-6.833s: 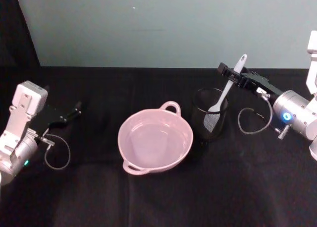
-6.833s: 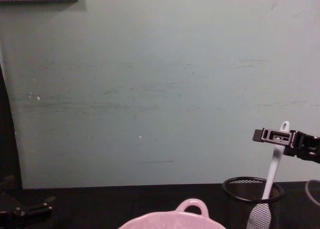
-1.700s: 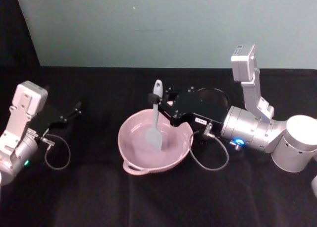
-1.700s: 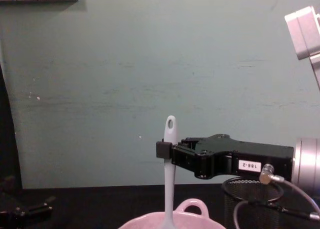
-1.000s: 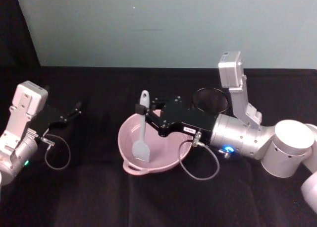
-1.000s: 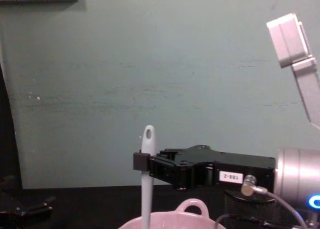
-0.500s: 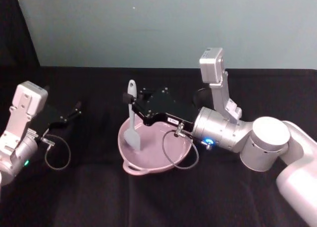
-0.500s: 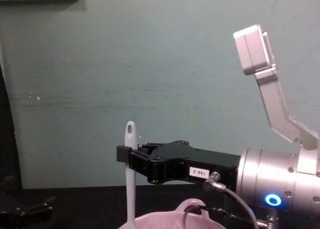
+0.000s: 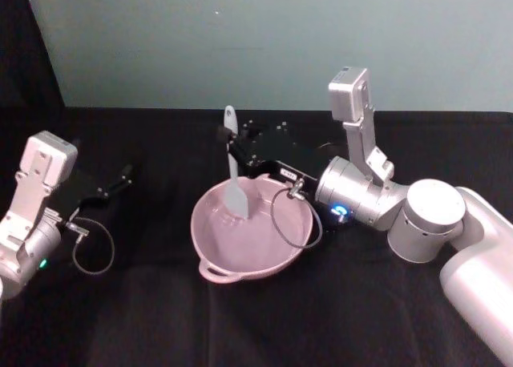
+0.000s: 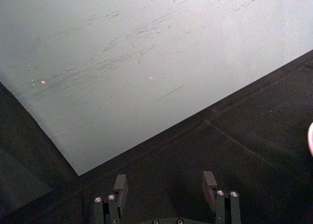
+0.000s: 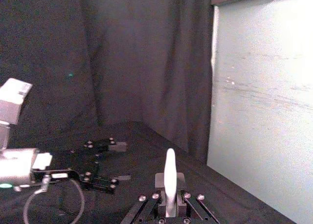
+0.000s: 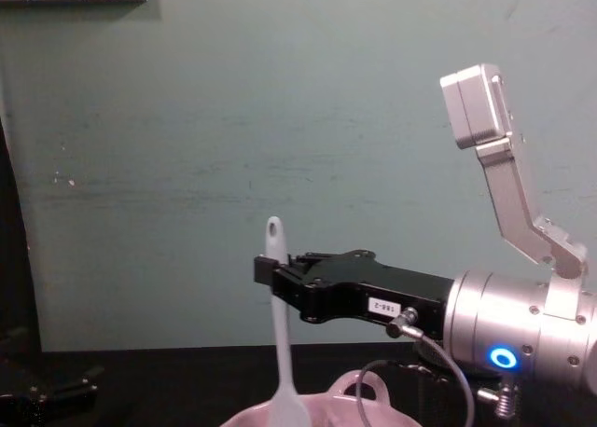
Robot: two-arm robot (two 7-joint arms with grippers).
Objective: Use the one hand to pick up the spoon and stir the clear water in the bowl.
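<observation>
The pale pink bowl (image 9: 250, 253) sits at the table's middle; its rim (image 12: 322, 416) shows low in the chest view. My right gripper (image 9: 232, 149) reaches in from the right above the bowl's far side, shut on the white spoon (image 9: 232, 168) partway up its handle. The spoon (image 12: 278, 348) stands nearly upright, its flat blade down inside the bowl near the far rim. In the right wrist view the spoon's handle (image 11: 169, 177) rises between the pinched fingers of that gripper (image 11: 169, 205). My left gripper (image 9: 120, 179) rests parked at the far left, open (image 10: 165, 185) and holding nothing.
A grey cable (image 9: 292, 223) loops from the right wrist over the bowl's right side. The pale green wall (image 9: 264, 38) runs along the table's back edge. Black cloth (image 9: 160, 319) covers the table in front of the bowl and to its left.
The right gripper carried the spoon from the cup into the bowl, swept it leftward, and in the last half second moved it right and toward the far rim. Left arm unmoved.
</observation>
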